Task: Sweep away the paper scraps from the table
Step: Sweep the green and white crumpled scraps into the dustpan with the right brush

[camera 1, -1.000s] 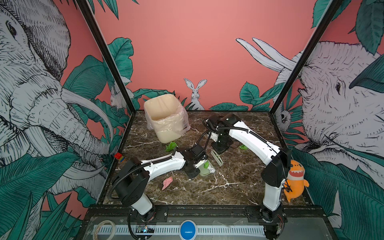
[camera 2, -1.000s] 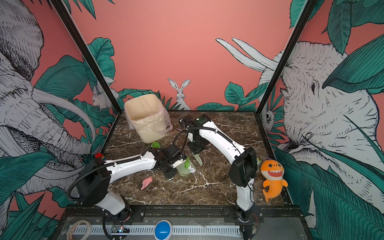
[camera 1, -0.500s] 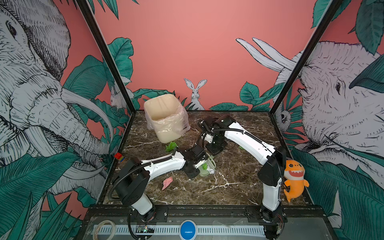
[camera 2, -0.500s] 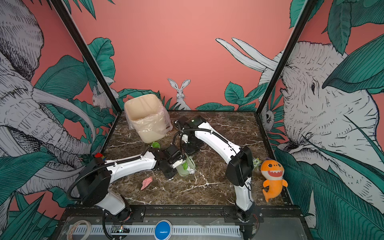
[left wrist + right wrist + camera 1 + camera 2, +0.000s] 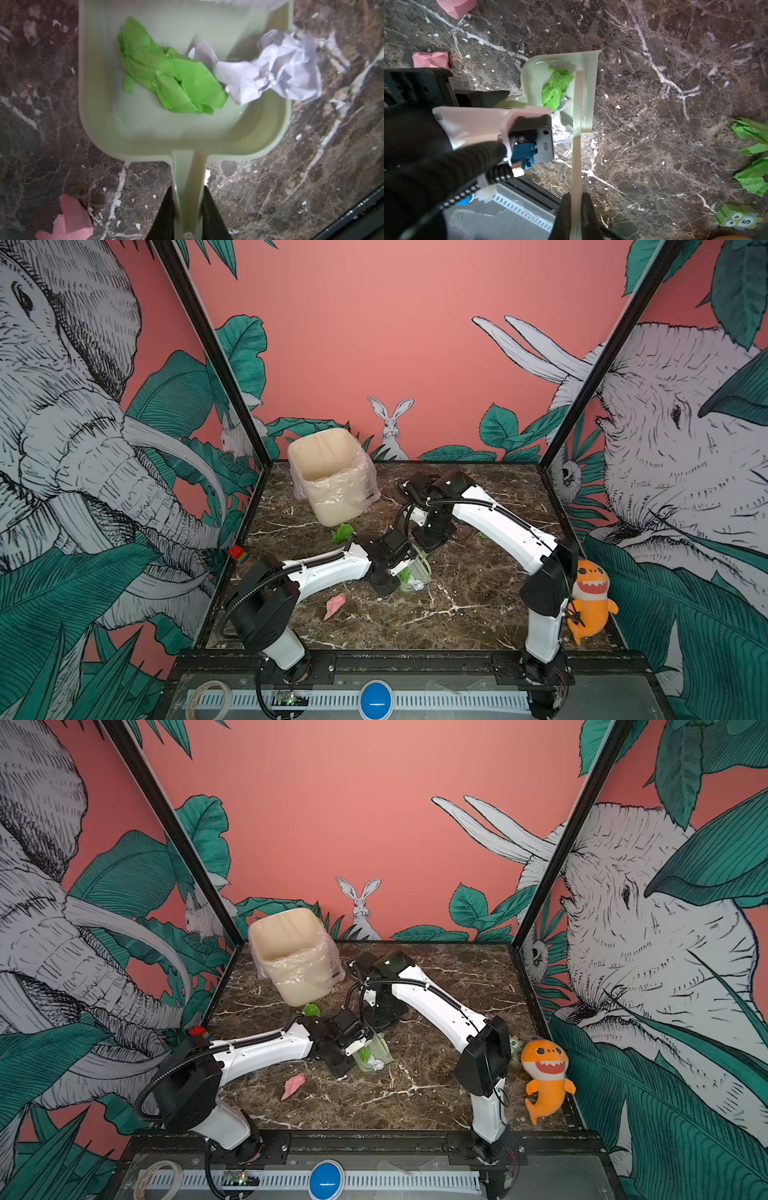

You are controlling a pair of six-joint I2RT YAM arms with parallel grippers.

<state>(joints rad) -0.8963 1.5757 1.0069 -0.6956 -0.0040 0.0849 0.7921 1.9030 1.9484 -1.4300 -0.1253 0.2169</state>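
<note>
Lined bin (image 5: 332, 497) rear-L, orange plush (image 5: 592, 597) far R, dustpan (image 5: 423, 566) + brush (image 5: 576, 145) ctr

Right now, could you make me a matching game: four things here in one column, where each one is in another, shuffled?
1 dustpan
2 pale sweeping stick
3 pink scrap
4 white scrap

A on the bare table
B handle in the left gripper
C lying across the dustpan's rim
D in the right gripper

Pairs: 1-B, 2-D, 3-A, 4-C

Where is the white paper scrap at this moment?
In a top view the white paper scrap lies near the table middle, on the dustpan side wall, beside a green scrap.
</note>
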